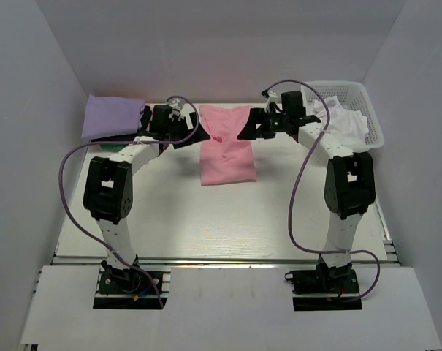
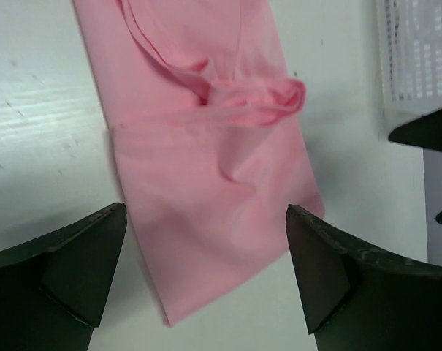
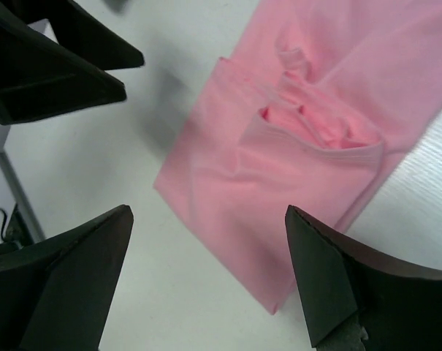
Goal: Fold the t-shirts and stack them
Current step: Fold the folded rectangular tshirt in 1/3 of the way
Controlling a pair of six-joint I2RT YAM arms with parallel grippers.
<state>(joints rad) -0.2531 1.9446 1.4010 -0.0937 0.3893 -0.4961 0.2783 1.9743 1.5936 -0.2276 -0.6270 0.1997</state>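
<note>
One lavender t-shirt (image 1: 112, 117) seen folded at counter's (image 1: 206, 219) far left corner. Pink t-shirt (image 1: 226, 146) laid at far middle, folded lengthwise, bunched near collar. Left hand (image 1: 191, 130), right hand (image 1: 253, 128) spread wide, empty, above it. Cross-fold and stacking judged outstanding. White cloth (image 1: 345, 121) seen in basket (image 1: 345, 85), far right corner.

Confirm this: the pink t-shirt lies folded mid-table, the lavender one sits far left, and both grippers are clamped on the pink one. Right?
No. The grippers are not clamped: the wrist views show the left gripper and right gripper open, fingers spread above the pink t-shirt, holding nothing. The pink t-shirt does lie folded mid-table, the lavender one far left.
</note>
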